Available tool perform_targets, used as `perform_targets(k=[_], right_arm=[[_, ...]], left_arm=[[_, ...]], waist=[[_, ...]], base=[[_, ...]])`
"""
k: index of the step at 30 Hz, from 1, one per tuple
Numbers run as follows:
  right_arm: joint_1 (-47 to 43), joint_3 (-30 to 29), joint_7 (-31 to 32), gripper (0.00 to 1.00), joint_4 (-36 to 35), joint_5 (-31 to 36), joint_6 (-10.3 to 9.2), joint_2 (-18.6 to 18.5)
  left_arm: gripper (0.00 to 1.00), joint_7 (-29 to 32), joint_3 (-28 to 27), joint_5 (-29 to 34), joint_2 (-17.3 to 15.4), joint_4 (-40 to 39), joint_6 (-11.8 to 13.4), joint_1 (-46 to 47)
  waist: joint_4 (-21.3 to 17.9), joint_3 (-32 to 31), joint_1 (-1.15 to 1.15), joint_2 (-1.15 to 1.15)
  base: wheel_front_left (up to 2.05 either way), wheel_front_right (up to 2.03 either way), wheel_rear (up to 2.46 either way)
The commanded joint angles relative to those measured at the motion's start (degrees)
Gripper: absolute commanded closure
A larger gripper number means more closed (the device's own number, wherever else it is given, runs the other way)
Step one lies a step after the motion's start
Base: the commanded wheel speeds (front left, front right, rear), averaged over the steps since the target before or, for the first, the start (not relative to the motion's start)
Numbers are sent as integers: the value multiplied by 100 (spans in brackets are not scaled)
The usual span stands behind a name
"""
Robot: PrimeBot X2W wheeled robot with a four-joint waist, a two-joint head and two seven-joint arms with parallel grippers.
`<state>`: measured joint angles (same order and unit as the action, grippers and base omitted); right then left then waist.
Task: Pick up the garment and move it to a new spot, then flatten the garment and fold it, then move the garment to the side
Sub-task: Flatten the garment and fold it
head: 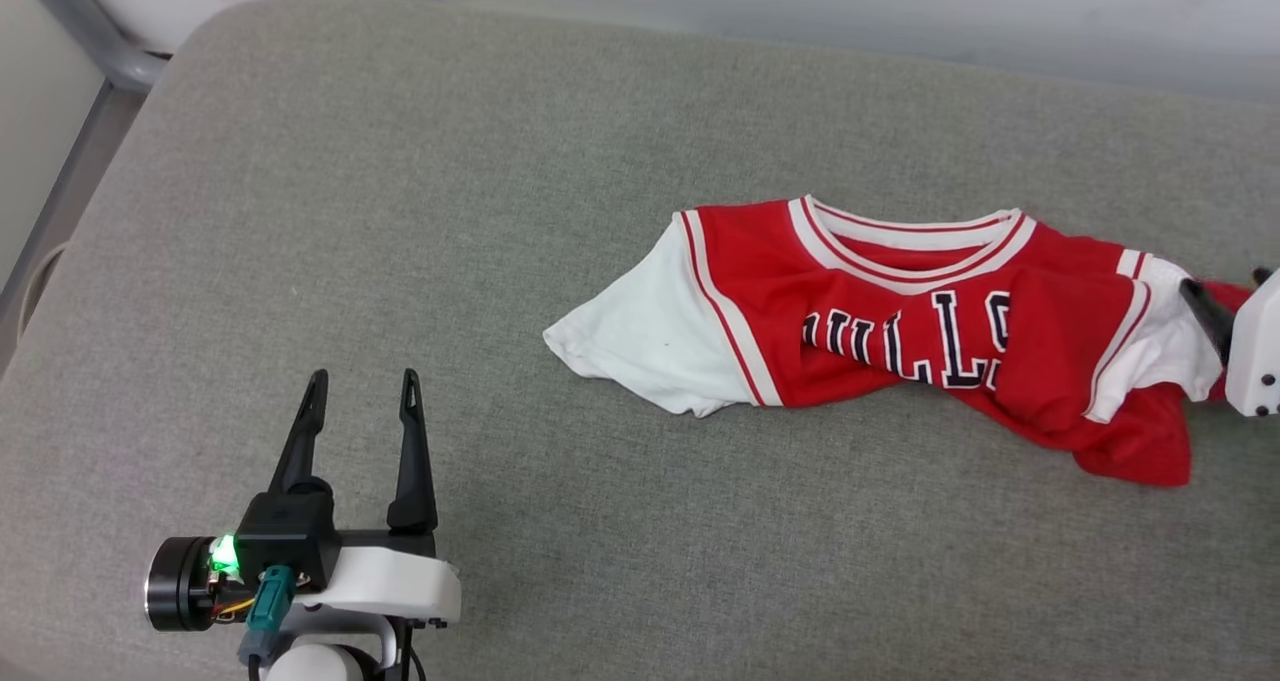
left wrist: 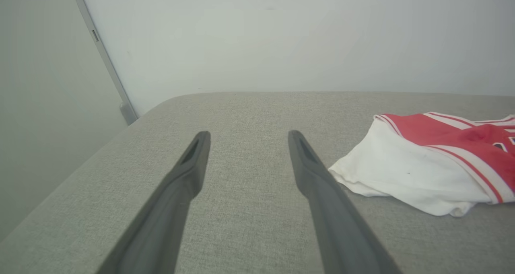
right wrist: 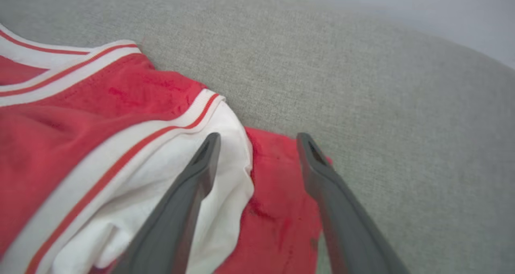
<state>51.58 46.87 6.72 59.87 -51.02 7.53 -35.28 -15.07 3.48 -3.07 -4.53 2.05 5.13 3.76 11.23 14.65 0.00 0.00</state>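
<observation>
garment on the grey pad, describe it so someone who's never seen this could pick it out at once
A wide grey fabric pad spreads before the robot; on its right half lies the garment, small and crumpled. Unlike the dark-fingered left gripper and right gripper to either side, it is bright red cloth with white sleeves, striped collar and black lettering.

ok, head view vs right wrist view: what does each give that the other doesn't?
Head view's extras: the left gripper, open over bare grey cushion, apart from the garment; the BULLS print; the spread white sleeve.
Right wrist view's extras: a close look along the right gripper, fingers apart over the bunched white sleeve and the red fold beside it.
Shared: the garment, crumpled on the grey cushion, with the right gripper at one end.
</observation>
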Motion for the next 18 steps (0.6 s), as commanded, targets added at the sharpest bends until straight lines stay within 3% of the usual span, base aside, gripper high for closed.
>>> perform_targets(k=[1, 6, 10, 14, 18], right_arm=[[-65, -12, -217, 0, -62, 38, -8, -83], [-257, -144, -995, 0, -441, 45, -8, -201], [-507, -168, -1240, 0, -1000, 127, -8, -259], [-872, -196, -974, 0, -1878, 122, -8, -407], [-1237, -260, -212, 0, -2943, 138, -8, -794]], left_arm=[[0, -15, -19, 45, 22, 6, -8, -48], [0, -15, -107, 84, 2, -18, -13, -194], [0, -15, -173, 92, -19, -60, 11, -363], [0, -15, -209, 118, -23, -90, -5, -486], [0, -15, -242, 126, -21, -136, -12, -558]], waist=[[-51, -122, 0, 0], [-181, -370, 0, 0], [-329, -559, 0, 0], [-436, -684, 0, 0], [-515, -734, 0, 0]], base=[[0, 0, 0], [0, 0, 0], [0, 0, 0], [0, 0, 0], [0, 0, 0]])
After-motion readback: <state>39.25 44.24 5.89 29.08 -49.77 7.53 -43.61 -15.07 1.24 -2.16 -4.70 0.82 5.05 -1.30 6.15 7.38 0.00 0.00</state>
